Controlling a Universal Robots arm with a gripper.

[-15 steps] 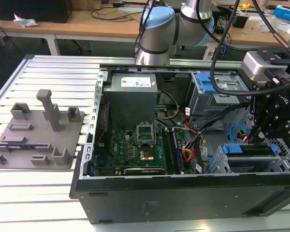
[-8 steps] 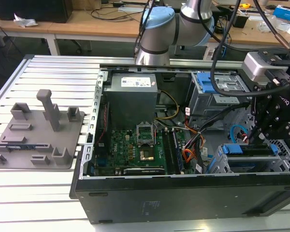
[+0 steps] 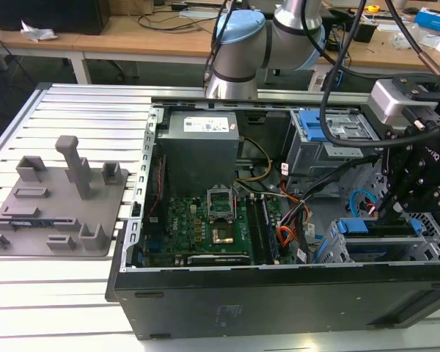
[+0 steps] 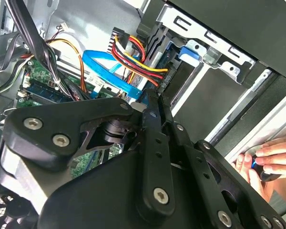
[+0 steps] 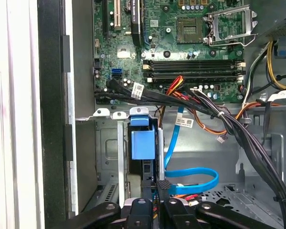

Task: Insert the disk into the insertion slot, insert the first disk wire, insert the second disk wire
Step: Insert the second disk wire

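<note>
The disk (image 5: 143,143) in its blue caddy sits inside the insertion slot (image 5: 121,157), and in the exterior view the disk (image 3: 374,226) lies low at the case's right end. My gripper (image 5: 156,199) is at the disk's rear edge, shut on the small dark plug (image 5: 163,184) of the second disk wire (image 5: 193,177), a light blue cable curling in a loop. The first disk wire (image 4: 133,62), a red and yellow bundle, ends in a dark plug against the disk's back. In the second wrist view my gripper (image 4: 150,98) meets the second disk wire (image 4: 107,71).
The open computer case (image 3: 205,308) holds a motherboard (image 3: 205,220), a power supply (image 3: 202,150) and black cable bundles (image 5: 238,129) close to my gripper. A person's hand (image 4: 267,160) rests at the case edge. A grey fixture (image 3: 59,198) lies on the table at the exterior view's left.
</note>
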